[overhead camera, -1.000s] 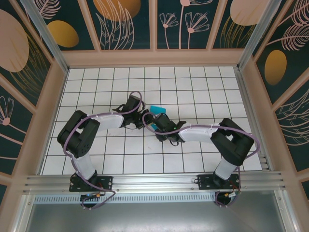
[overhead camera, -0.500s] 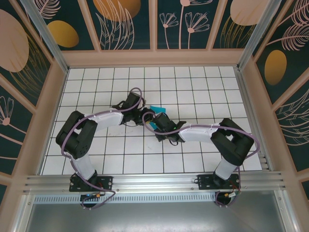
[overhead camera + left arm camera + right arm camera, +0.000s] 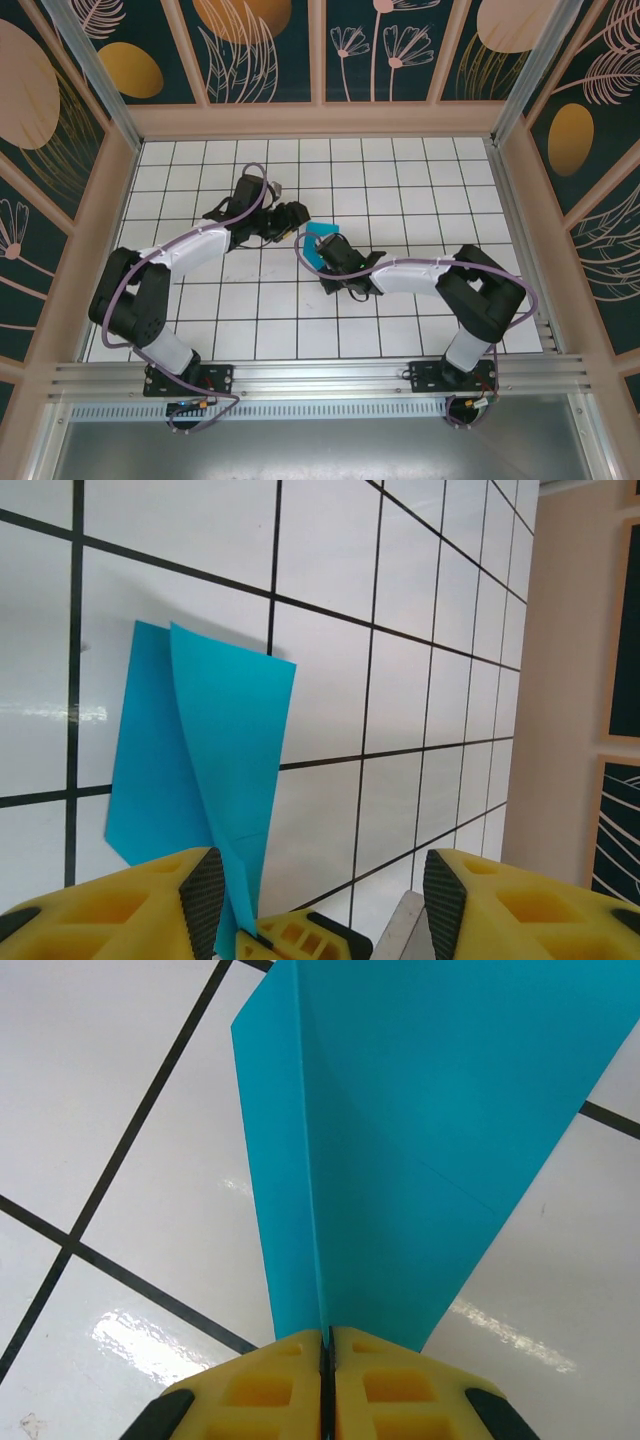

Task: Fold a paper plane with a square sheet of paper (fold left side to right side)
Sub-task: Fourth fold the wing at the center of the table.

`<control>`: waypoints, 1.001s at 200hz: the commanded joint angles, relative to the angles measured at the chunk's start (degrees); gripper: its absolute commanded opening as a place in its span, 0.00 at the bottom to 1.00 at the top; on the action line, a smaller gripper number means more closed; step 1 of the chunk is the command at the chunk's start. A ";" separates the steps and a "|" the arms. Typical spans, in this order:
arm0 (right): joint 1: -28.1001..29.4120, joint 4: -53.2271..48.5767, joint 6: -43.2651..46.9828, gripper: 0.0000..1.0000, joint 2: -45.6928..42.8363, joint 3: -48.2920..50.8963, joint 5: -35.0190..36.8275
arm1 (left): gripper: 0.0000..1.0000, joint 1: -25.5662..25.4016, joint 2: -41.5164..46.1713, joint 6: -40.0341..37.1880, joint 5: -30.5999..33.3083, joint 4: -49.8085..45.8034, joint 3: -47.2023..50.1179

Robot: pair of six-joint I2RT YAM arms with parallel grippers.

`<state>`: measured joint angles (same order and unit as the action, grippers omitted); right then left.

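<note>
The left gripper (image 3: pixel 292 218) sits left of centre on the white tiled table (image 3: pixel 400 180), its yellow jaws standing well apart and holding nothing; in the left wrist view (image 3: pixel 322 900) the gap between them frames a narrow end of paper and the right gripper's yellow fingers. Just to its right, near the middle of the table, is the square sheet of paper (image 3: pixel 320 238), bright cyan and already doubled over. From the left wrist it shows as two overlapping panels (image 3: pixel 200 760) that narrow toward the bottom, where they run down beside the left finger. The right gripper (image 3: pixel 327 252) is closed tight on that narrow end; its own camera shows the two yellow fingers (image 3: pixel 327 1345) pressed together with the paper (image 3: pixel 400 1140) fanning upward out of them, one layer edge-on and lifted off the tile. The fold looks begun but not flattened. To do it well, the right gripper should probably keep its pinch as an anchor while the loose layer is brought down, its free edge lined up with the edge beneath before any pressing; a crease set with edges askew would spoil the plane's symmetry. The two grippers are close together, so the left one needs a careful path. There is plenty of room otherwise: open tiles lie on every side, and the wooden frame (image 3: pixel 320 120) is well apart from the paper.
</note>
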<state>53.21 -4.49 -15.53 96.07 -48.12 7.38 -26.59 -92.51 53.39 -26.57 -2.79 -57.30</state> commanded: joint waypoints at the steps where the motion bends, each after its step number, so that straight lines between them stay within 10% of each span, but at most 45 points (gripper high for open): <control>1: -0.36 -0.43 -0.62 0.11 -0.49 1.45 -2.01 | 0.57 1.03 0.74 -0.21 -0.56 1.12 2.64; 200: -12.34 19.65 -6.71 0.11 -9.44 18.22 -25.92 | 0.48 -7.33 -10.85 5.94 -4.51 17.73 7.39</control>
<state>41.23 12.08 -21.19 85.97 -31.05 -16.67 -33.56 -102.00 58.70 -30.02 13.30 -47.90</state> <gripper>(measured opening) 0.108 0.484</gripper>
